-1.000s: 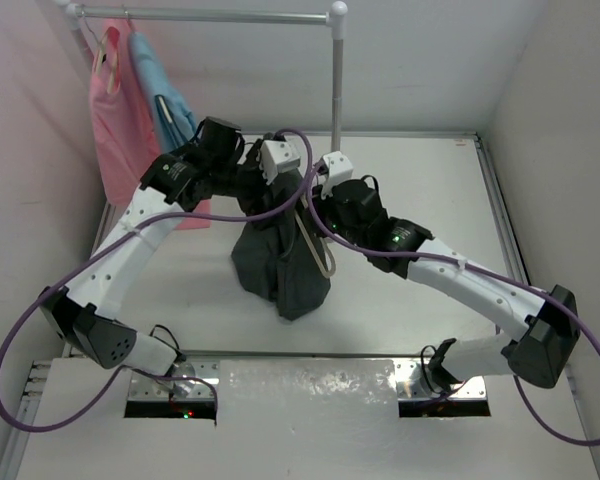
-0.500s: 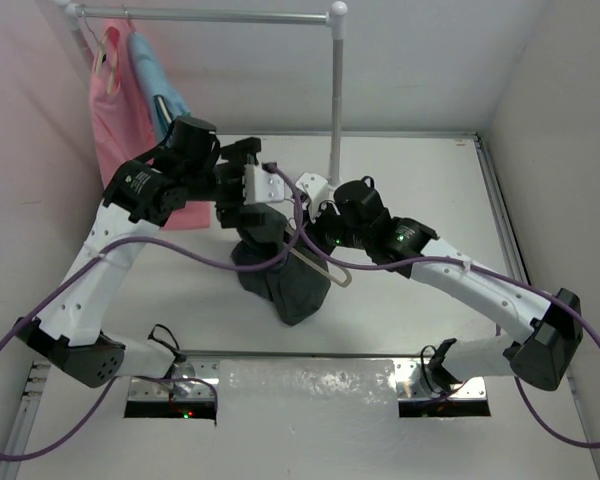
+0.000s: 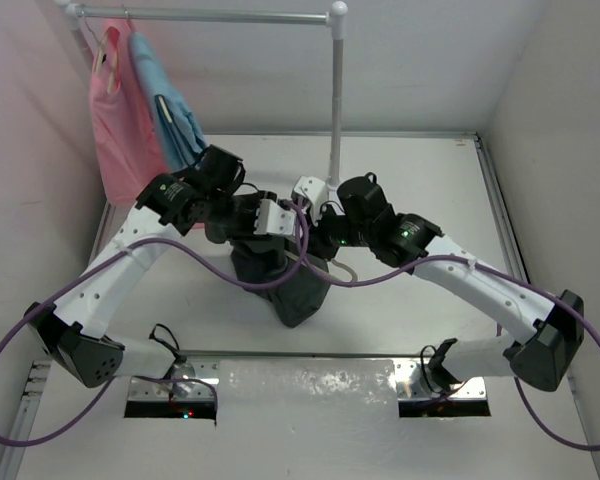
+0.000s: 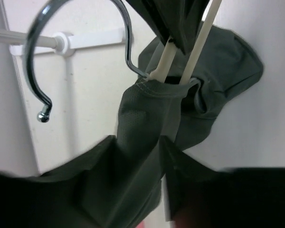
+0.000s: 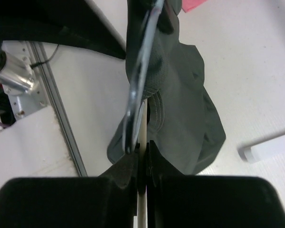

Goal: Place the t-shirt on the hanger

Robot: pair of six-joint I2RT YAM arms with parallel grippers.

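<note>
— "Swung back in, the left hand (image 3: 277,214) now sits beside the right hand (image 3: 315,208). Grips?"

— "Right wrist view: fingers pinched on the hanger (image 4: 202,40) rod. Left's: cannot tell. Charcoal t-shirt (image 3: 290,280) bunches round the hanger's neck, hanging down to the counter (image 3: 430,190)."

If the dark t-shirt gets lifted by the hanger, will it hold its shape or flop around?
Likely floppy: the t-shirt sags in folds and bunches at the hanger neck. Probably light, since the thin rods show no obvious bend under it. It may slide along those smooth rods.
</note>
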